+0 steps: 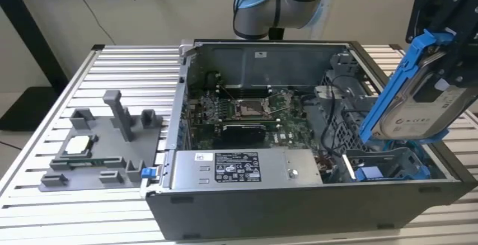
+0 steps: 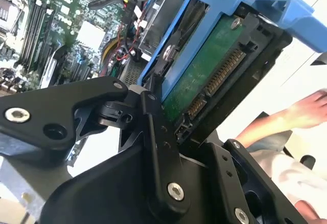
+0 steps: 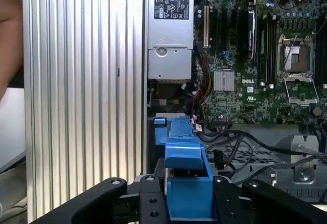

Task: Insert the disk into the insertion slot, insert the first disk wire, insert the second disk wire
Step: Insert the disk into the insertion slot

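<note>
One gripper pinches the disk, its long axis in the exterior view running 1 to 7 o'clock, lower end just above the insertion slot.

The disk has a smooth silver metal body with a white paper label, framed in glossy bright blue plastic. In the second wrist view its underside is a green circuit board. The gripper is matt black. The slot is dull grey metal with blue plastic rails. The table is ribbed satin metal. The computer case is matt dark grey sheet metal.
</note>
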You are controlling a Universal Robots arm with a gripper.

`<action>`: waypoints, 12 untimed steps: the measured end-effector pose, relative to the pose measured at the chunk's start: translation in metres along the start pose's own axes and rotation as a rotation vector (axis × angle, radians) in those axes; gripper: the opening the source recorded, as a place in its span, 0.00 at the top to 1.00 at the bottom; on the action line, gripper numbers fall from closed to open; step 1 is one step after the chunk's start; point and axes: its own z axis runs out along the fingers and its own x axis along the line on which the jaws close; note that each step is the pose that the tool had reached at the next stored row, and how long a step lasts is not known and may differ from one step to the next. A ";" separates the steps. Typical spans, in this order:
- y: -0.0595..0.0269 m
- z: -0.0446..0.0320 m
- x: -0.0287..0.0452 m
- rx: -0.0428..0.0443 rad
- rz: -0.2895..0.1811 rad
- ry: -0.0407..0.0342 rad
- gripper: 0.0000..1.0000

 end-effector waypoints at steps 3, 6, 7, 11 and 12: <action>-0.0006 0.0054 0.0000 0.0000 0.000 -0.0001 1.00; -0.0009 0.0096 0.0000 0.0000 0.000 -0.0001 1.00; -0.0010 0.0106 0.0000 0.0000 0.000 -0.0002 1.00; -0.0012 0.0140 0.0000 0.0000 0.000 -0.0002 1.00; -0.0012 0.0150 0.0000 0.0000 0.000 -0.0002 1.00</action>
